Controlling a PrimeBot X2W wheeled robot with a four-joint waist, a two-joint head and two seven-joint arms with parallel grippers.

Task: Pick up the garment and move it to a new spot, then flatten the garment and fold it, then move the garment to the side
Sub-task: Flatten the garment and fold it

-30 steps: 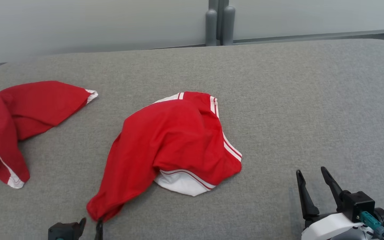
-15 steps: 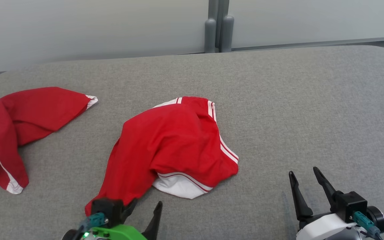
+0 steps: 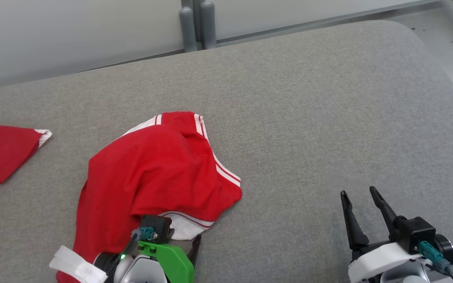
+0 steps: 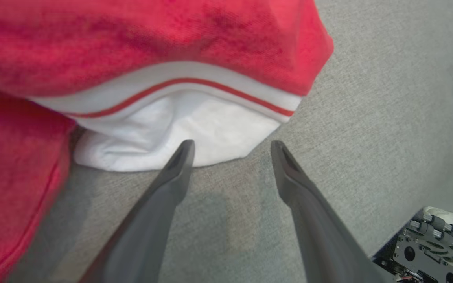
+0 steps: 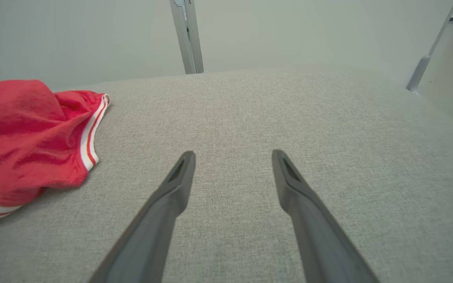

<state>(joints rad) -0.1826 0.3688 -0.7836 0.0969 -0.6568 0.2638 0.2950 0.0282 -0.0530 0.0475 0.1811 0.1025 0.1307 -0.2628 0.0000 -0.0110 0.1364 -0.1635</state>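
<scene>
Mostly grey fabric surface (image 3: 309, 98) beneath garment (image 3: 151, 169), pale wall (image 3: 53, 31)

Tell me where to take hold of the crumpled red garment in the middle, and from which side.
Grip the white flap of the red garment, coming in low from the robot's near side. It sticks out from under the red folds onto the table, so it looks easiest to pinch, and the open left end effector points at it.
</scene>
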